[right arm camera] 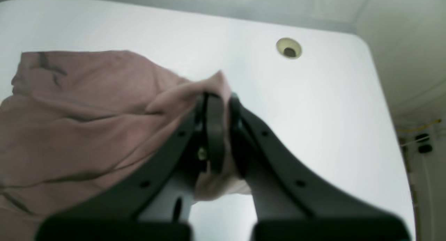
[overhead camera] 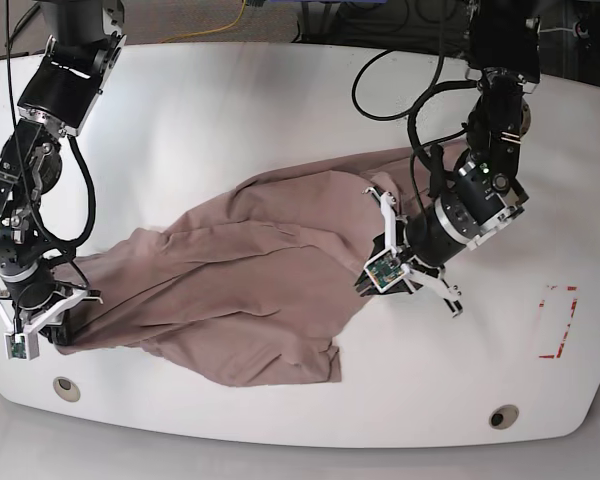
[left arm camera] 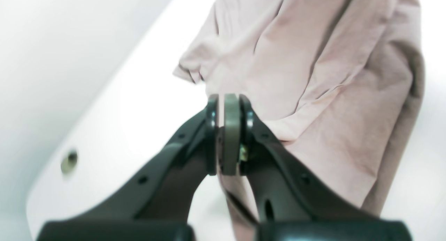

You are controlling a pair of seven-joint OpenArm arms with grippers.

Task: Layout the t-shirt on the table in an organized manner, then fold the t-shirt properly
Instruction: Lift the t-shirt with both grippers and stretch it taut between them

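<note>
Both black grippers, left (left arm camera: 228, 134) and right (right arm camera: 217, 129), pinch wrinkled mauve-brown t-shirt (overhead camera: 250, 290) fabric, jaws closed; left grip slightly blurred. Shirt sprawls rumpled across smooth white table (overhead camera: 280, 110), stretched between them.

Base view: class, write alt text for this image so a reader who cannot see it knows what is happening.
Two robot arms each pinch an edge of a wrinkled mauve-brown t-shirt stretched between them across a white table. The right gripper holds it near the front left corner, the left gripper near the middle. A red tape rectangle marks the right side.
</note>
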